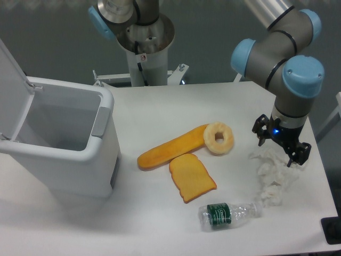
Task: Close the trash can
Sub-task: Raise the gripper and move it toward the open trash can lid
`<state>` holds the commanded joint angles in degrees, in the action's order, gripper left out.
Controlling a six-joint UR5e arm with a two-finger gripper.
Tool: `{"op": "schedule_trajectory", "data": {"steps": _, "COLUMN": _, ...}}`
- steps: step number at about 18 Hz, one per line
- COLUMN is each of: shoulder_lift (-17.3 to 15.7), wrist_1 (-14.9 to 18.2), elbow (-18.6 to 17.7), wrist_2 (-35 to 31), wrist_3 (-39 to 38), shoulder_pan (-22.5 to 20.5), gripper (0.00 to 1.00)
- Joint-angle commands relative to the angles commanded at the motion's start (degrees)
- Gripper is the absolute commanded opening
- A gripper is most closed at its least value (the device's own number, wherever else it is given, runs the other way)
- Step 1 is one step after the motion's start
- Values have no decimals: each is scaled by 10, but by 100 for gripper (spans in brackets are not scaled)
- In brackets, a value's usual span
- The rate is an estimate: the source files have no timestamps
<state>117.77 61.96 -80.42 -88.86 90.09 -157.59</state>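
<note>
Trash can (58,144) sits at the table's left edge, lid (10,85) raised and leaning back, grey latch (101,121) facing the food items. Gripper (282,146) hangs well right of the can, over crumpled tissue (272,176), fingers spread, holding nothing. Risks, as I judge them: the traverse toward the can could sweep the donut (219,138) or long bread (173,148); a low approach may hit the can's rim instead of the lid.

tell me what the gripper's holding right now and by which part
Nothing, as far as the view shows. The gripper hangs open well above the crumpled white tissue, with no object between its fingers.
</note>
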Motion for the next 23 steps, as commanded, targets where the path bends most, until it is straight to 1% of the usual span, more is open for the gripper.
{"op": "schedule_trajectory", "data": {"steps": 4, "shoulder_lift": -4, "wrist_1": 0, "elbow": -3, "wrist_2": 1, "wrist_3": 0, "shoulder_pan": 3, "gripper": 100}}
{"op": "schedule_trajectory", "data": {"steps": 8, "shoulder_lift": -37, "wrist_1": -3, "elbow": -12, "wrist_2": 0, "wrist_3": -11, "shoulder_pan": 11, "gripper": 100}}
{"op": "schedule_trajectory", "data": {"steps": 9, "shoulder_lift": -52, "wrist_1": -4, "elbow": -28, "wrist_2": 0, "wrist_3": -17, "shoulder_pan": 13, "gripper": 100}}
{"op": "schedule_trajectory", "data": {"steps": 10, "shoulder_lift": -68, "wrist_1": -10, "elbow": -39, "wrist_2": 1, "wrist_3": -46, "shoulder_pan": 14, "gripper": 100}}
{"op": "schedule_trajectory", "data": {"steps": 11, "shoulder_lift": -76, "wrist_1": -11, "elbow": -50, "wrist_2": 3, "wrist_3": -87, "shoulder_pan": 17, "gripper": 100}}
{"op": "schedule_trajectory", "data": {"steps": 13, "shoulder_lift": -89, "wrist_1": -11, "elbow": -54, "wrist_2": 4, "wrist_3": -133, "shoulder_pan": 27, "gripper": 100}}
{"op": "schedule_trajectory", "data": {"steps": 15, "shoulder_lift": -107, "wrist_1": -13, "elbow": -57, "wrist_2": 4, "wrist_3": -153, "shoulder_pan": 40, "gripper": 100}}
{"op": "schedule_trajectory", "data": {"steps": 16, "shoulder_lift": -119, "wrist_1": -14, "elbow": -58, "wrist_2": 5, "wrist_3": -184, "shoulder_pan": 45, "gripper": 100}}
{"op": "schedule_trajectory", "data": {"steps": 18, "shoulder_lift": -140, "wrist_1": -13, "elbow": -64, "wrist_2": 5, "wrist_3": -255, "shoulder_pan": 68, "gripper": 100}}
{"op": "schedule_trajectory", "data": {"steps": 21, "shoulder_lift": -173, "wrist_1": -14, "elbow": -88, "wrist_2": 12, "wrist_3": -305, "shoulder_pan": 92, "gripper": 100}}
{"op": "schedule_trajectory", "data": {"steps": 23, "shoulder_lift": -206, "wrist_1": -13, "elbow": -106, "wrist_2": 28, "wrist_3": -335, "shoulder_pan": 105, "gripper": 100}}
